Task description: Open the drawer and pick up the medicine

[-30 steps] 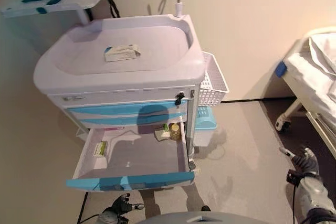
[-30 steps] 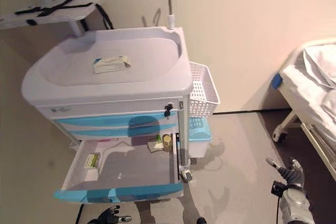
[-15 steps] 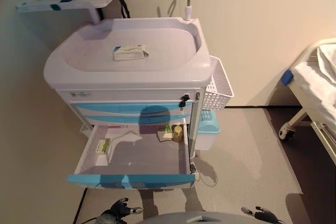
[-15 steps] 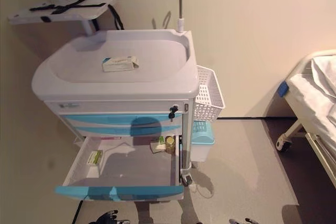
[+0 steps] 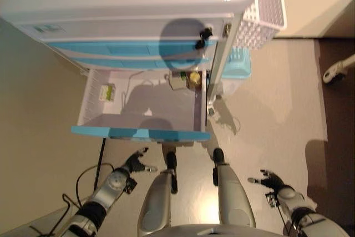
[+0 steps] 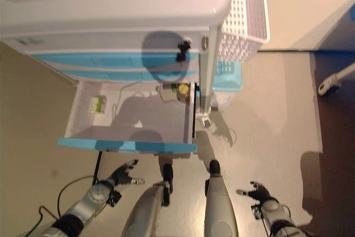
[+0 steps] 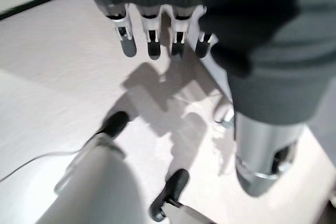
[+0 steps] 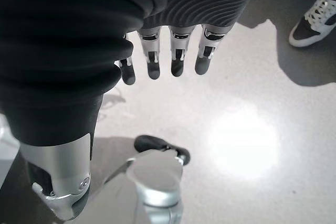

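The cart's bottom drawer (image 5: 145,116) stands pulled out, its blue front (image 5: 138,133) toward me. Inside, a small green-and-white medicine box (image 5: 107,92) lies at the back left. A yellow-capped amber bottle (image 5: 194,77) and a pale box (image 5: 177,82) sit at the back right. My left hand (image 5: 135,162) hangs low over the floor below the drawer front, fingers (image 7: 152,43) straight and holding nothing. My right hand (image 5: 270,180) is down at the right, away from the cart, fingers (image 8: 176,59) straight and empty.
A white mesh basket (image 5: 263,12) hangs on the cart's right side, with a light blue bin (image 5: 239,62) under it. A key (image 5: 203,37) sticks out of the top drawer's lock. A bed castor (image 5: 335,71) is at the far right. A person's shoe (image 8: 312,19) stands on the floor.
The camera has tilted down, so only the front of the cart top is still in the picture and the floor shows. My right hand now sits lower, over the floor. The drawer is as it was.
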